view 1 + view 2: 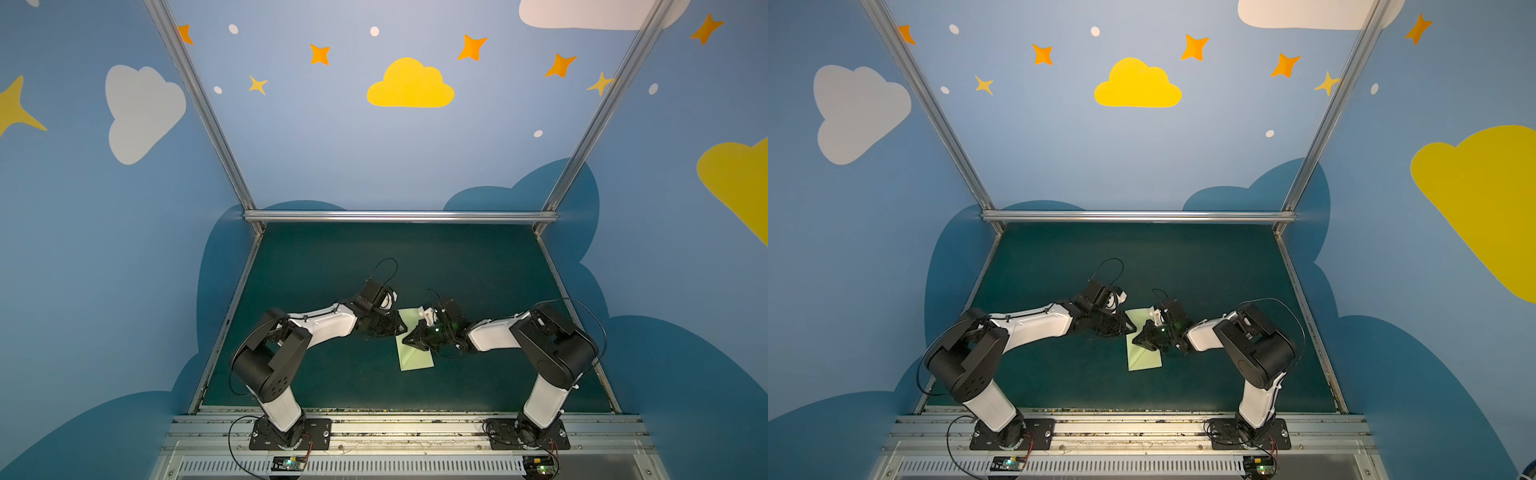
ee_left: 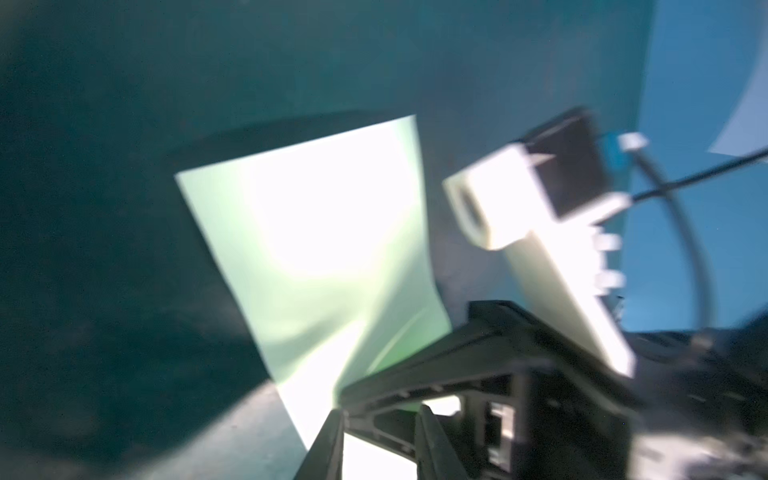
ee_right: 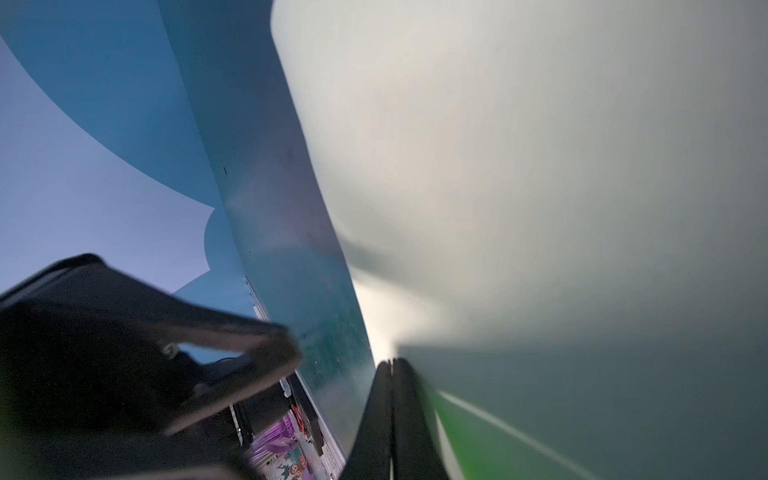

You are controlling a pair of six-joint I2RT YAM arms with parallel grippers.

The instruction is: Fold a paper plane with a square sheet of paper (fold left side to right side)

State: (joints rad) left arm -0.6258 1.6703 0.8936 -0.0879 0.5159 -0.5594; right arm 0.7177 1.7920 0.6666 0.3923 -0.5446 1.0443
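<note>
Two grippers meet on our pale green folded paper plane (image 1: 417,358), lying on the dark green table (image 1: 332,282). The right gripper (image 1: 410,338) is shut and pressing. The left gripper (image 1: 400,328) is part open at its edge. Next, we think, pinch and fold rightward.

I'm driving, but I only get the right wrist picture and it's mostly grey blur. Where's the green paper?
Observer: In both top views the paper plane lies on the dark green table, about midway across it.
Operator: Is the other arm near it too?
Observer: Yes. The left gripper reaches the paper's left edge, tip to tip with your right gripper over the sheet.
Operator: Are its jaws shut like mine?
Observer: No. In the left wrist view they stand apart, with bright paper showing in the gap.
</note>
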